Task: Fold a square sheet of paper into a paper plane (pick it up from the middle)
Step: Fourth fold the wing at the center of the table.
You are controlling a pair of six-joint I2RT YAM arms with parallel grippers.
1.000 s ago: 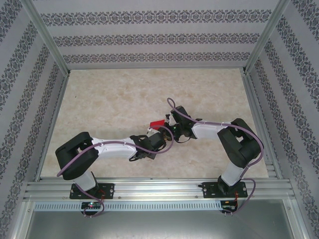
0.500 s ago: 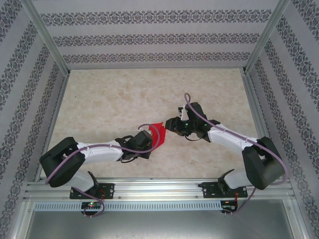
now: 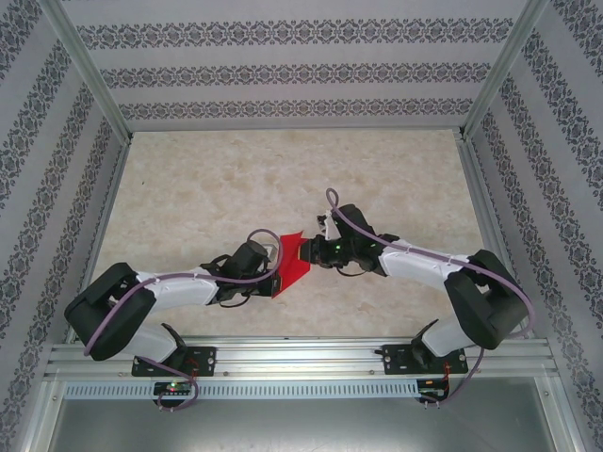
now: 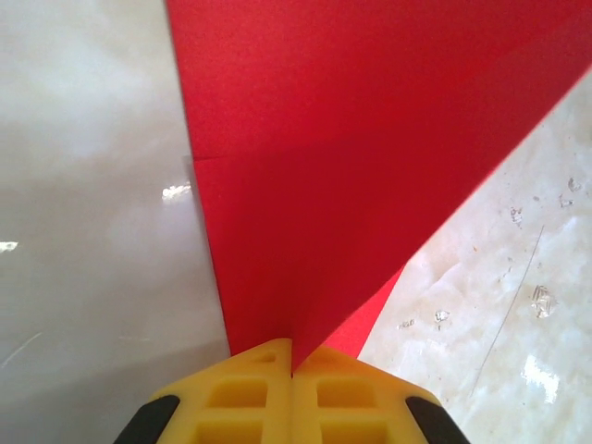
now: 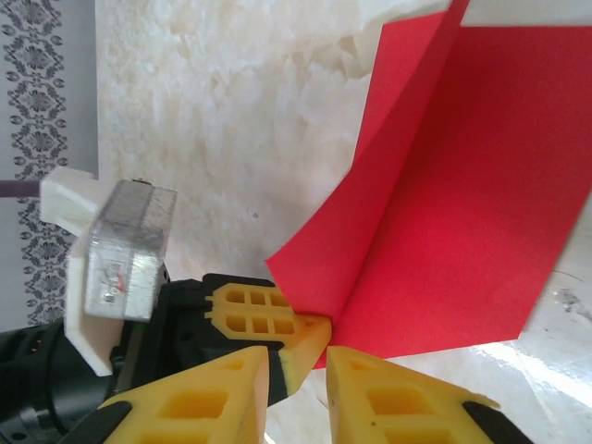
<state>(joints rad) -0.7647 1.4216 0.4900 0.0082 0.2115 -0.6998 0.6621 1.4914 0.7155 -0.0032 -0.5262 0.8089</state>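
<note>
**A:** Where is the square sheet of paper [image 3: 294,258] now?

**B:** It is held between the two arms, over the near middle of the desk [image 3: 207,188]. It looks lifted rather than lying flat.

**A:** Who has it?

**B:** The left hand [image 4: 292,359] has its fingers pressed together on a corner where red layers meet. The right hand [image 5: 301,363] sits away from that corner with its fingers a little apart, and I see no clamp on the paper.

**A:** How much is folded?

**B:** There is at least one crease, and one flap is bent over so the sheet stands in an open V. I'd call that an early fold. There is no narrow pointed dart yet.

**A:** What's left?

**B:** Most of it, I think: the nose folds, the wings and the centre crease.
</note>
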